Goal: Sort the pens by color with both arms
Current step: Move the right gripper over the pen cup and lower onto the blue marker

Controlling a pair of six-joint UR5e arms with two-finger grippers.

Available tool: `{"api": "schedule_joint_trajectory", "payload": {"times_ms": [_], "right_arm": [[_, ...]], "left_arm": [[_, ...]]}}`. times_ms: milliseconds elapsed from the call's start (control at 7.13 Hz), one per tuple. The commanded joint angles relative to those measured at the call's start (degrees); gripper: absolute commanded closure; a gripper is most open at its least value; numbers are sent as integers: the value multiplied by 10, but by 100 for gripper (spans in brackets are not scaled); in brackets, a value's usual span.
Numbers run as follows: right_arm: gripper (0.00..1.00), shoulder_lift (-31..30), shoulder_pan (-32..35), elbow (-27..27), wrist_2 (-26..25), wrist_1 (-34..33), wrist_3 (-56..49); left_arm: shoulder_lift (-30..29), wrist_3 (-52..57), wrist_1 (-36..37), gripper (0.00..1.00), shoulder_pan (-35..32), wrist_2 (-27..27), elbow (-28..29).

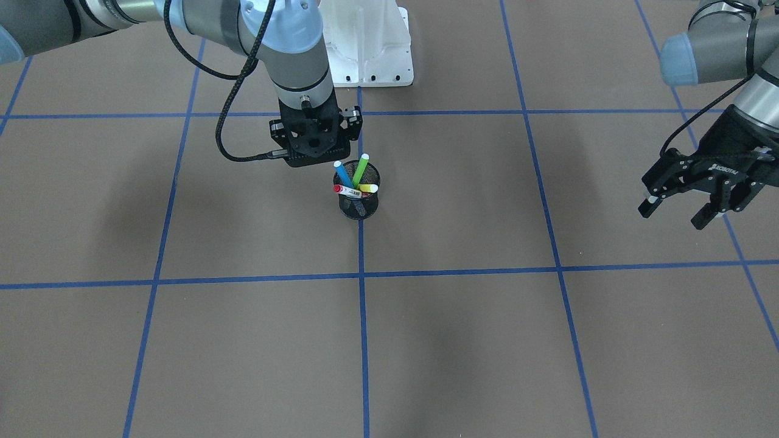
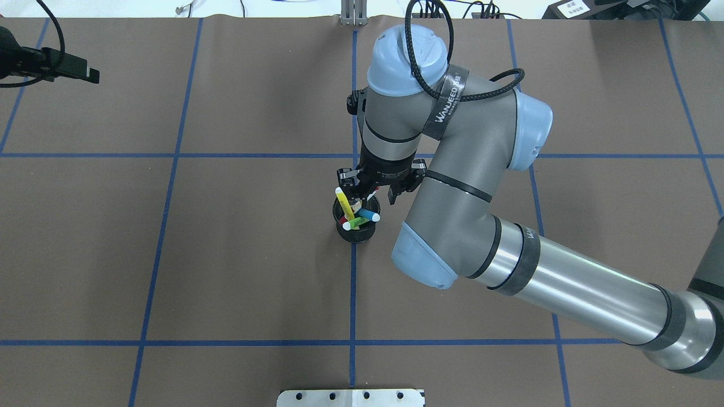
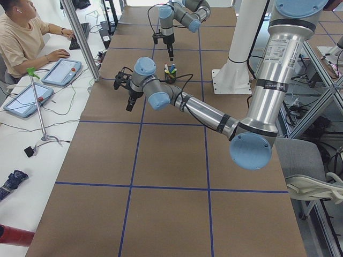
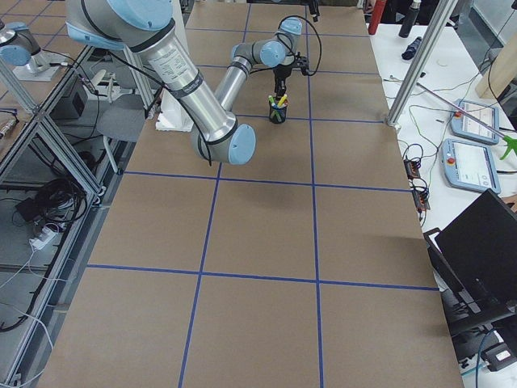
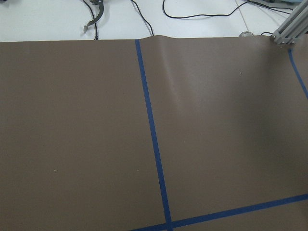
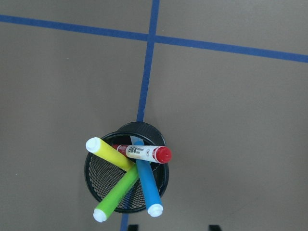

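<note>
Right arm: it enters the overhead view from the lower right and bends toward the centre of the frame.
Right gripper (image 2: 370, 192): points down, just above and behind the cup rim; the two fingers stand apart with nothing between them. In the right wrist view only the two black tips show, at the bottom edge.
Left gripper (image 1: 675, 213): at the right edge of the front-facing view, well apart from the cup, above the table; the fingers are spread and hold nothing.
Mesh cup (image 1: 359, 208): black, upright, on a blue tape line (image 1: 363, 340), a little above the centre of the front-facing view.
Pens: all four are inside the cup, and they lean outward and cross each other.
Blue pen (image 6: 147, 185): its white end points to the lower right of the cup.
Green pen (image 6: 114, 196): it leans to the lower left, beside the blue one.
Yellow pen (image 6: 109, 153): its end is at the left rim.
White pen with red caps (image 6: 144, 153): it lies almost flat across the top of the cup and rests over the other pens.
Table (image 1: 462, 340): brown cover, divided in squares by the blue tape.
</note>
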Motion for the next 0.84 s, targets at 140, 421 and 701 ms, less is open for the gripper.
{"api": "schedule_joint_trajectory", "payload": {"times_ms": [140, 421, 701], "right_arm": [[46, -2, -10, -28, -3, 38, 1], [53, -8, -10, -24, -5, 38, -2], [54, -16, -13, -24, -4, 38, -7]], "left_arm": [[0, 0, 0, 0, 0, 0, -2], [1, 1, 0, 0, 0, 0, -1], [0, 1, 0, 0, 0, 0, -2]]}}
